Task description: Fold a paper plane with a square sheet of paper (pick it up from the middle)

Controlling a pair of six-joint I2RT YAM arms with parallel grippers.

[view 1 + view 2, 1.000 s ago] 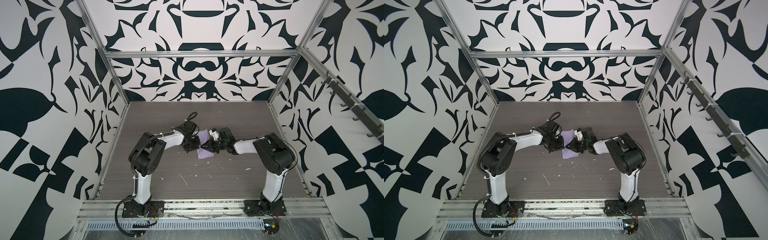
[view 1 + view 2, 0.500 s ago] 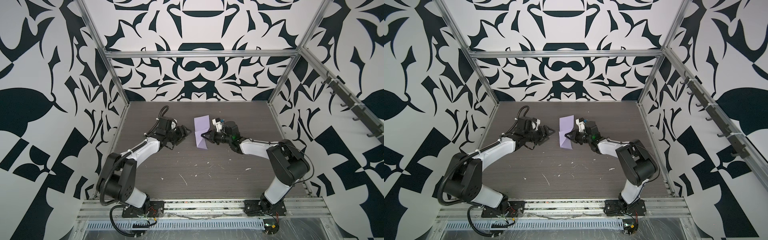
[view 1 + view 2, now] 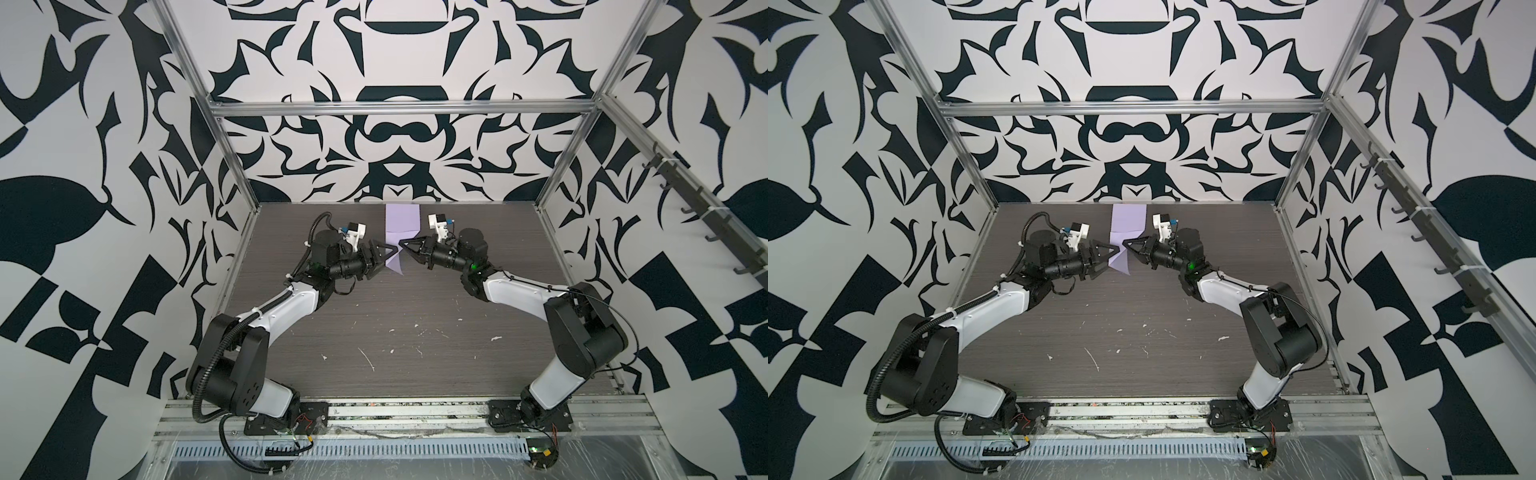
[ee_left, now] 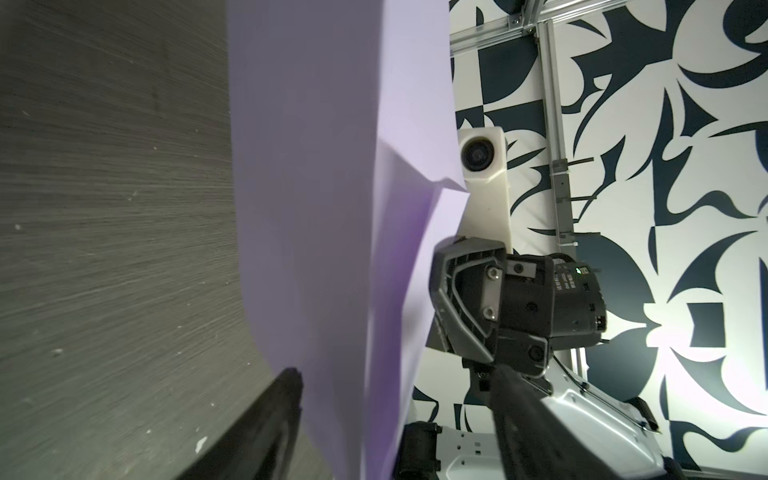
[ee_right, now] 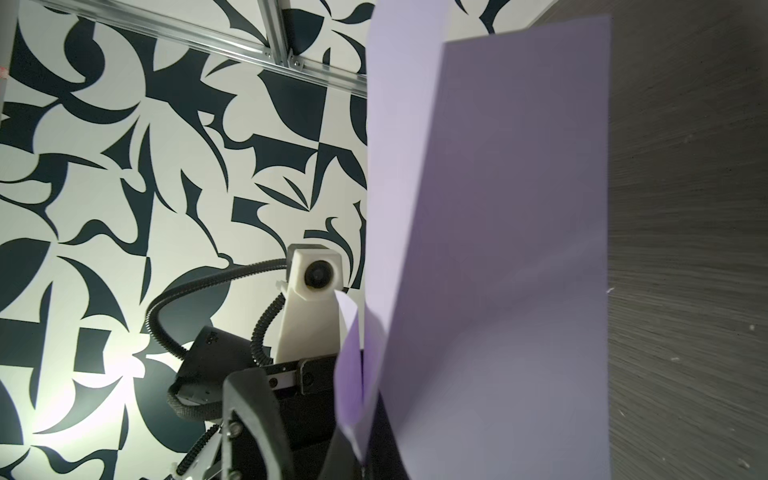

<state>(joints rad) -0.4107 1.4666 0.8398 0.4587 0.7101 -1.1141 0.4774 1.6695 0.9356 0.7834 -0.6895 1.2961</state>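
Dark wood-grain table, lilac sheet held up between two grippers

Dark grey-brown table with a fine straight grain makes the floor of the cell. Over its far middle, in the upper centre of both top views, the paper sheet is held upright. It is thin, matte and plain lilac. One crease crosses it near half height. The upper part looks pale and flat, and the lower part is darker and turned a little sideways. Whether its lowest corner reaches the table, I cannot tell. In the left wrist view the paper sheet shows a folded flap with one sharp corner. In the right wrist view the paper sheet is a long smooth panel with a small curled layer beside it.

The right gripper has its black triangular fingers pressed together on the right edge of the sheet, at the crease. The left gripper is spread, with one finger on each side of the lower part. If they touch the paper, I cannot tell.

A small label on the right arm's wrist has print too small to read. White plastic camera housings sit above the grippers. White flecks lie scattered on the near half of the table. The walls carry a black-and-white leaf pattern, framed by aluminium profiles.
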